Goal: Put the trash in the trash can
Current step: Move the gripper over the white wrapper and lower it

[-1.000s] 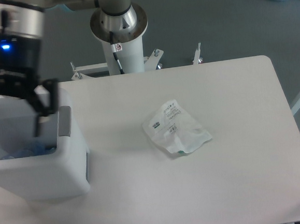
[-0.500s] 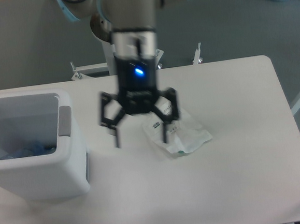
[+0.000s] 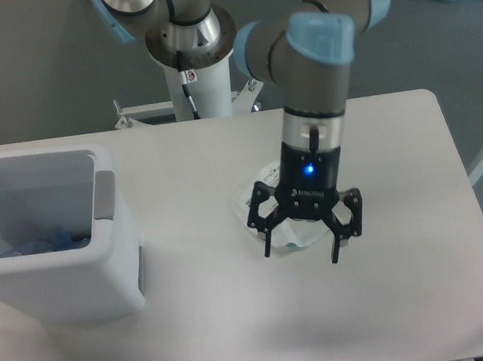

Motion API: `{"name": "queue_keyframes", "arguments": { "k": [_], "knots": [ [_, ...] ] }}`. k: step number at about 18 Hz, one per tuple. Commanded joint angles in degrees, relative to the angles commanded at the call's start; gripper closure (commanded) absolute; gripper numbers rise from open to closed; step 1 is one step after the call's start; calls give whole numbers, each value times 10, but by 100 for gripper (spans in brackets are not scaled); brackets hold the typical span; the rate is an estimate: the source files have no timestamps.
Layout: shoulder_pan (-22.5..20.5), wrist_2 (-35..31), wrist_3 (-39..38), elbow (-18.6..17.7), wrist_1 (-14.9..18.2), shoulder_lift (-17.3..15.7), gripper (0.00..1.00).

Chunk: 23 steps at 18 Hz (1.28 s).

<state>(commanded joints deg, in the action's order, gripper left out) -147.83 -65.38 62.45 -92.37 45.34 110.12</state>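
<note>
A white rectangular counter (image 3: 402,302) fills most of the view from above, with the grey-and-pale-blue robot arm (image 3: 316,66) reaching in from its white pedestal at 12 o'clock. The black two-finger tool (image 3: 299,251) hangs near the middle of the counter with its fingers spread wide apart and nothing between them, a blue light glowing on its body. Directly under it lies the clear wrinkly plastic packet with white printed labels (image 3: 250,205), flat on the counter; most of it is hidden by the tool, with only its pale edge showing toward 10 o'clock and a crumpled patch between the two fingers. The fingers stand one at 9 o'clock and one at 3 o'clock of that patch, so the packet sits inside their span; how high the tips are above it cannot be told from this angle. The packet's long axis cannot be read while it is covered. Well apart, at 9 o'clock on the counter's left end, stands the white boxy plastic trash can with rounded corners and a grey handle panel (image 3: 107,279), open at the top, with something bluish and clear lying in its bottom. The packet looks not yet grasped; the coming move seems to call for turning the tilted tool to point down, then a descent and a closing pinch on the crumpled middle.
</note>
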Motion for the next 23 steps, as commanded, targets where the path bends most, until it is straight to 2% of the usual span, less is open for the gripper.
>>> {"name": "queue_keyframes", "arguments": {
  "k": [4, 7, 10, 12, 13, 15, 17, 23],
  "knots": [
    [4, -105, 170, -19, 26, 14, 0],
    [6, -156, 222, -31, 54, 14, 0],
    [20, -199, 255, -22, 77, 24, 0],
    [41, -200, 242, -31, 70, 26, 0],
    [50, -199, 217, -39, 56, 26, 0],
    [56, -198, 133, -54, 2, 27, 0],
    [63, -200, 106, -74, -42, 28, 0],
    [63, -212, 89, -86, -42, 21, 0]
  ]
}}
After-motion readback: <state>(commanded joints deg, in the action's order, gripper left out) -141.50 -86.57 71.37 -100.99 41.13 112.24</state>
